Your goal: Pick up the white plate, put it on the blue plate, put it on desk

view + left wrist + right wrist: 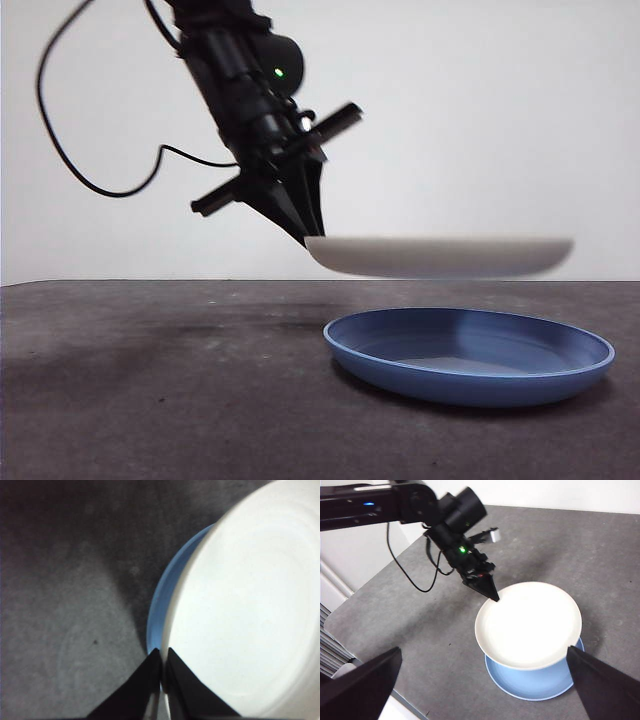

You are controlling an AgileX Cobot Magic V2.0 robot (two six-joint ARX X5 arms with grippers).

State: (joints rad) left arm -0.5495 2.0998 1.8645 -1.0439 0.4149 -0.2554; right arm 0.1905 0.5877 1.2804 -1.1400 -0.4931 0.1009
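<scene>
left gripper (308,236) pinching white plate (440,256), above blue plate (470,355)

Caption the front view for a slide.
Left gripper holds the white plate by its rim, level above the blue plate on the desk.
</scene>
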